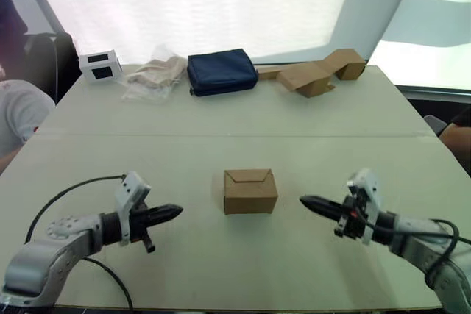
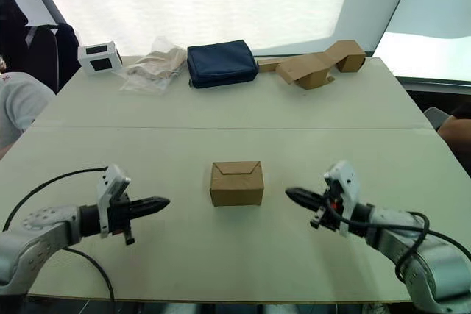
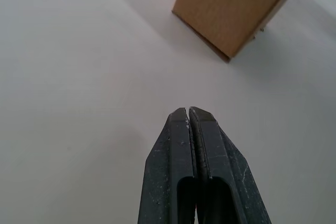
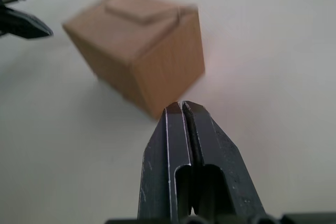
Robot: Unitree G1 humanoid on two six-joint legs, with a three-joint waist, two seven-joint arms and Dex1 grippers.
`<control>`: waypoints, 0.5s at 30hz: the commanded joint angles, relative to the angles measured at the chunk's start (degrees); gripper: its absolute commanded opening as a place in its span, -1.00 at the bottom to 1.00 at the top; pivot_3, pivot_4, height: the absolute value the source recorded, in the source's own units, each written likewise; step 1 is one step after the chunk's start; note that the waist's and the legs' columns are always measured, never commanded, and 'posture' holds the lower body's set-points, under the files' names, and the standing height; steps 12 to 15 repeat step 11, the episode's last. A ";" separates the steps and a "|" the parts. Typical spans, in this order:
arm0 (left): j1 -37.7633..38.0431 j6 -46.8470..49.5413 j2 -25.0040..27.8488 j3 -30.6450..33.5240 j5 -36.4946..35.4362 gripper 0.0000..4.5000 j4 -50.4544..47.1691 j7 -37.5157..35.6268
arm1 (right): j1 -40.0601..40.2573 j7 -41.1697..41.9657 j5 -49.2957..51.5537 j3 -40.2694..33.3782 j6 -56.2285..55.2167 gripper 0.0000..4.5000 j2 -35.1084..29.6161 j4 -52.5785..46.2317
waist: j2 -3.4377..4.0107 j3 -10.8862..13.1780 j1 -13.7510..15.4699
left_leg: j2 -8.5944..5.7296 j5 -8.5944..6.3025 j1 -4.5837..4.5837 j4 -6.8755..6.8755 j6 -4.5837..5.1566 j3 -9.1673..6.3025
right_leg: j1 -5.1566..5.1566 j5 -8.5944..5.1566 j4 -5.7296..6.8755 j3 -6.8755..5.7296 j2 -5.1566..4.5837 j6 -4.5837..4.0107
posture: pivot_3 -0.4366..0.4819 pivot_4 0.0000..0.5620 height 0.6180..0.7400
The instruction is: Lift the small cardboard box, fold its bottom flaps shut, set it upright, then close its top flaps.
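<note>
The small cardboard box (image 1: 250, 190) stands upright in the middle of the table, plain brown. Its top flaps (image 1: 249, 176) lie folded flat, the outer one showing envelope-like creases. My left gripper (image 1: 174, 213) is shut and empty, pointing at the box from its left, a short gap away. My right gripper (image 1: 305, 201) is shut and empty too, pointing at the box from its right, also apart from it. The box (image 4: 137, 51) sits just ahead of the right gripper (image 4: 182, 106) in the right wrist view, and the box (image 3: 231, 9) lies beyond the left gripper (image 3: 188, 112) in the left wrist view.
Along the table's far edge (image 1: 221, 97) lie a small white box with black panels (image 1: 101, 65), a crumpled clear bag (image 1: 154, 75), a dark blue pouch (image 1: 221, 71) and larger folded cardboard pieces (image 1: 320, 73). A person's arm (image 1: 18, 112) shows at the left.
</note>
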 commanded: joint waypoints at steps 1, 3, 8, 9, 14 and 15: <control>2.15 -0.06 0.91 1.90 -2.39 -0.99 -1.67 -1.38 | 1.11 2.16 -0.82 -2.06 -2.94 -1.00 -2.38 -0.21 | 0.01 0.00 -0.07 | 0.00 0.00 0.03 0.00 0.00 0.01 | 0.02 0.00 0.02 0.00 0.00 0.00 | -0.05 -0.47 1.00; 3.59 -0.19 0.94 1.93 -2.48 -0.99 -1.61 -1.48 | 1.35 2.61 -1.17 -2.13 -3.81 -1.00 -3.10 0.67 | 0.01 0.00 -0.03 | 0.00 0.00 0.09 0.00 0.00 0.01 | 0.06 0.00 0.03 -0.01 0.01 -0.01 | -0.05 -0.47 1.00; 4.54 -0.32 0.74 1.47 -3.41 -0.99 -1.97 -1.20 | 0.91 3.25 -1.42 -1.52 -4.41 -1.00 -3.84 1.97 | 0.00 0.00 0.20 | 0.00 -0.01 0.05 -0.01 0.02 0.01 | 0.05 0.00 -0.01 -0.02 0.02 0.01 | -0.05 -0.47 1.00; 4.59 -0.30 0.74 1.35 -3.55 -0.99 -2.01 -1.16 | 0.79 3.36 -1.51 -1.37 -4.49 -1.00 -3.93 2.19 | 0.00 0.00 0.20 | 0.00 -0.01 0.05 -0.01 0.02 0.01 | 0.05 0.00 -0.01 -0.02 0.02 0.01 | -0.05 -0.47 1.00; 4.71 1.64 0.60 1.65 -5.40 -0.99 -2.61 -0.41 | 0.30 3.76 -1.87 -0.90 -4.56 -1.00 -4.43 2.70 | 0.00 0.00 0.20 | 0.00 -0.01 0.05 -0.01 0.02 0.01 | 0.06 0.00 -0.01 -0.02 0.02 0.01 | -0.05 -0.47 1.00; 4.71 1.64 0.60 1.65 -5.40 -0.99 -2.61 -0.41 | 0.30 3.76 -1.87 -0.90 -4.56 -1.00 -4.43 2.70 | 0.00 0.00 0.20 | 0.00 -0.01 0.05 -0.01 0.02 0.01 | 0.06 0.00 -0.01 -0.02 0.02 0.01 | -0.05 -0.47 1.00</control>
